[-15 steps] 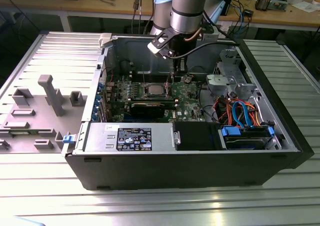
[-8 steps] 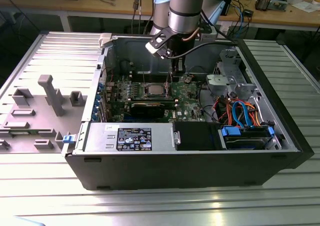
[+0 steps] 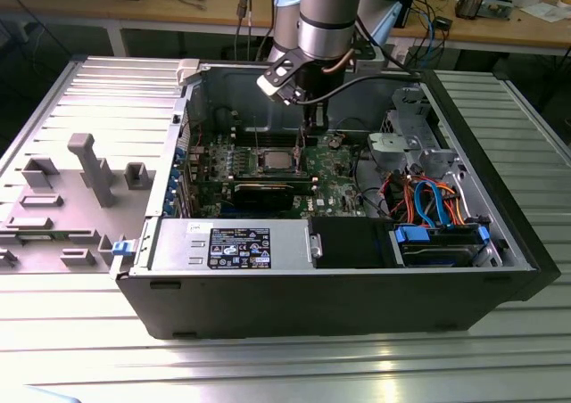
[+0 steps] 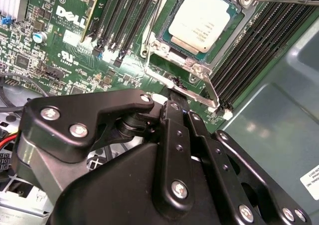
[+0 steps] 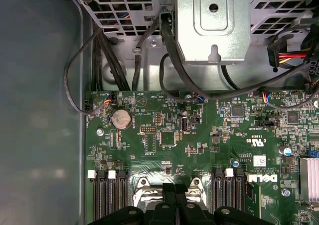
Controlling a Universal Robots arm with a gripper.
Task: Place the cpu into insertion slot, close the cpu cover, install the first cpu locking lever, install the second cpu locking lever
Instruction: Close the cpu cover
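Exterior view: my pincer (image 3: 310, 122) is hovering in the open case (image 3: 357, 283), just beside the cpu (image 3: 274, 160). Second wrist view: the cpu is sitting beside the raised cpu cover (image 4: 198, 68), with a locking lever (image 4: 153, 28) standing free. First wrist view: I am clenching the pincer on nothing. I am judging the first lever to be free, needing pressing down and hooking.

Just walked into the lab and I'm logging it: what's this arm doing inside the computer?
A Universal Robots arm holds its gripper inside an open desktop computer case, fingers shut and empty, right beside the insertion slot on the motherboard. The cpu already sits in the slot, and the cpu cover stands open beside it. At least one of the thin wire locking levers is not latched.
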